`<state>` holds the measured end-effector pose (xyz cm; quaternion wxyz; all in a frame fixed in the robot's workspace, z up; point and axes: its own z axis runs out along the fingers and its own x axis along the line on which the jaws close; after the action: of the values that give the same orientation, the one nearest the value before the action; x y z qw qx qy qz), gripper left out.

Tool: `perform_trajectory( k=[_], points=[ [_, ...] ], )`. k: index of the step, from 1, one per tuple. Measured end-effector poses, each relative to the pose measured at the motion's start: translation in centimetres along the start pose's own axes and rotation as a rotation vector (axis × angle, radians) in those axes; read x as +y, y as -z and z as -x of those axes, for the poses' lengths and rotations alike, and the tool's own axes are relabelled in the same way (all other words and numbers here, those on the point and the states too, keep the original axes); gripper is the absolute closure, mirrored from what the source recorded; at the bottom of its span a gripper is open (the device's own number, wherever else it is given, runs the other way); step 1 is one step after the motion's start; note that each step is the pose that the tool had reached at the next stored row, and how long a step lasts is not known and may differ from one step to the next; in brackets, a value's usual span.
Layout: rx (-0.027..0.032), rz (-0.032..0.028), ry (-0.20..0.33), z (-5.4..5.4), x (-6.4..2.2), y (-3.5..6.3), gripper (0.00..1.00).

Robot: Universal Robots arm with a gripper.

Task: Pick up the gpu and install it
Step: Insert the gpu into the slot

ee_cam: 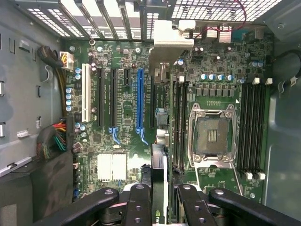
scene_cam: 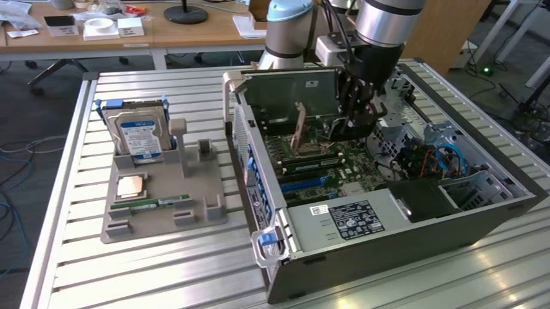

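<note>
**A:** How far along is the job?

**B:** The pick-up looks done. The black two-fingered gripper (ee_cam: 162, 190) is pinched on the gpu (ee_cam: 159, 165), a thin green card with a black cooler; it holds the card on edge inside the open grey computer case (scene_cam: 387, 238), which lies on its side by the slatted metal worktop's (scene_cam: 129, 270) edge at the exterior view's right.

**A:** Is it seated?

**B:** I cannot confirm that. The card hangs over the green motherboard (ee_cam: 122, 122), with its pale metal bracket (ee_cam: 171, 35) toward the case's vented rear wall; its edge runs just beside the long blue slot (ee_cam: 139, 99), on the side nearer the open silver processor socket (ee_cam: 211, 136). Whether it touches a connector, I cannot tell.

**A:** What is left, then?

**B:** The installing half, as I judge it; the card is not shown pressed home, and the fingers are clamped on it.
</note>
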<state>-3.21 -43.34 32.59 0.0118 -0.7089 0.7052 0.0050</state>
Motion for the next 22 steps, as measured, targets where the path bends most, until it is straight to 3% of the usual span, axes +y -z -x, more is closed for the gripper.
perform_trajectory(
  k=[22],
  points=[
    [-0.0003,-0.0001,0.0,-0.01,0.08,-0.61,0.74]
  ],
)
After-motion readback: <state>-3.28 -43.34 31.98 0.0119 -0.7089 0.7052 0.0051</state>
